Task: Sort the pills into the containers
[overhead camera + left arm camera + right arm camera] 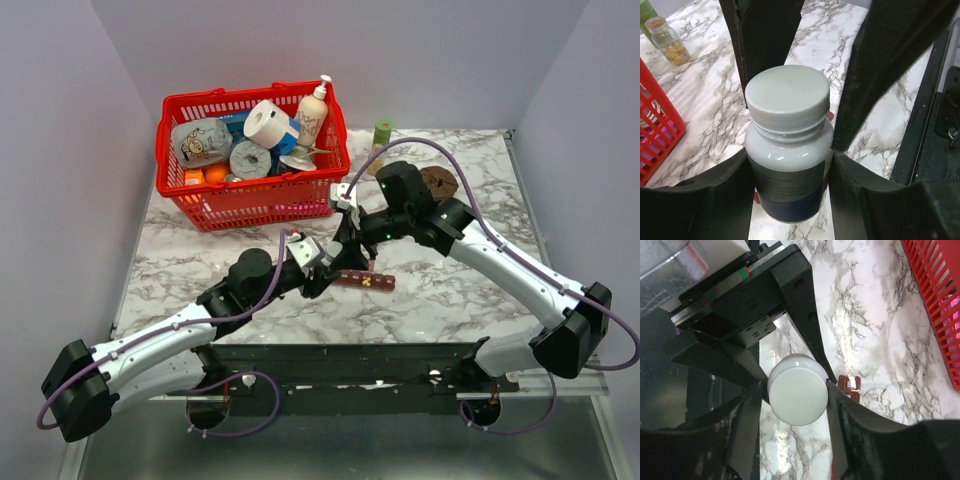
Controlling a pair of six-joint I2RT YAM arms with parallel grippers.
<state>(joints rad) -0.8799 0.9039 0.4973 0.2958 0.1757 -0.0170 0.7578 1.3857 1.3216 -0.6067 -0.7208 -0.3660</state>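
**Bottle between two tools**

The left tool [790,115] is clenched on a white pill bottle [787,170]. The right tool's [797,390] fingers [842,415] flank its cap [799,400], grip unclear. The containers [365,281] lie on the marble counter [450,290] just at 4 o'clock of the bottle, mostly hidden in both wrist views. A red basket [250,205] stands at 11 o'clock, a green-capped bottle [382,133] and a brown-topped tub [438,182] at 1, pale walls [120,60] behind.

In front of the red basket [245,212], at its right corner, my left gripper [790,155] clamps the white bottle [787,95] and my right gripper [796,387] flanks its cap loosely. The containers [367,281] lie just beyond that knot. Left-front of the basket the marble table [175,250] is bare. Right of the basket stand a green-capped bottle [382,133] and a brown-topped tub [438,182].
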